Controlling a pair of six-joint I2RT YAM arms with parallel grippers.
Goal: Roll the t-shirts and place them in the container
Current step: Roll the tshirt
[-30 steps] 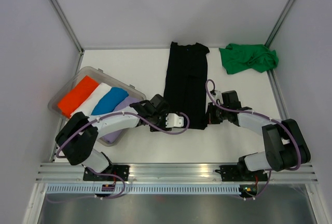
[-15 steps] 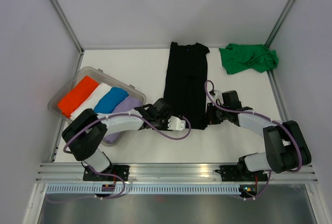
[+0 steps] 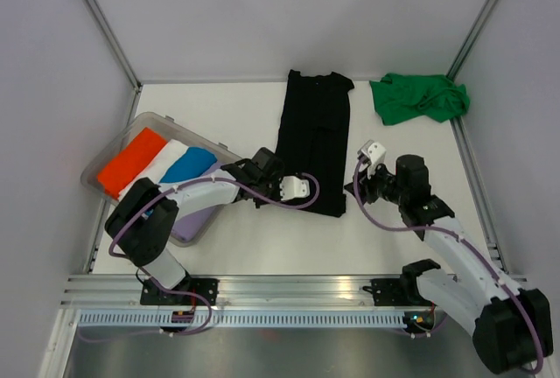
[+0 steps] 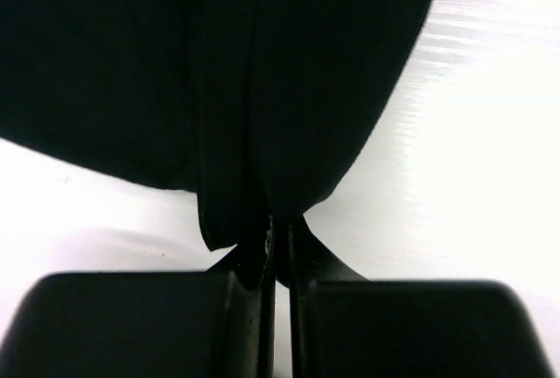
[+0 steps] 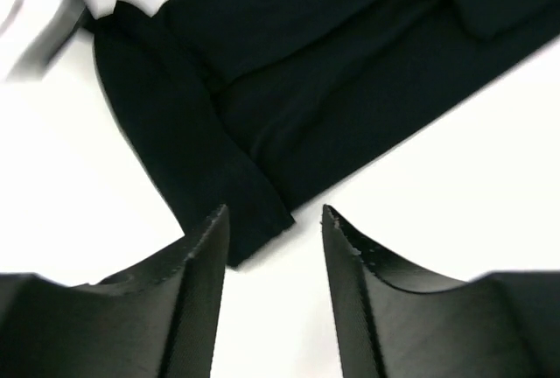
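Observation:
A black t-shirt [image 3: 315, 137], folded into a long strip, lies flat in the middle of the table. My left gripper [image 3: 284, 181] is at its near left edge, shut on a pinch of the black cloth [image 4: 262, 177]. My right gripper [image 3: 354, 188] hovers just off the shirt's near right corner [image 5: 254, 212]. Its jaws are open with the shirt's corner showing between them. A bright green t-shirt [image 3: 418, 98] lies crumpled at the back right.
A clear plastic tub [image 3: 112, 152] stands at the left and holds rolled shirts: orange [image 3: 131, 162], white [image 3: 160, 166], blue [image 3: 189, 165] and lilac. Grey walls close the table in at the back and sides.
My left gripper has shut on the black shirt's near left edge. My right gripper has opened, let go of the shirt and moved up.

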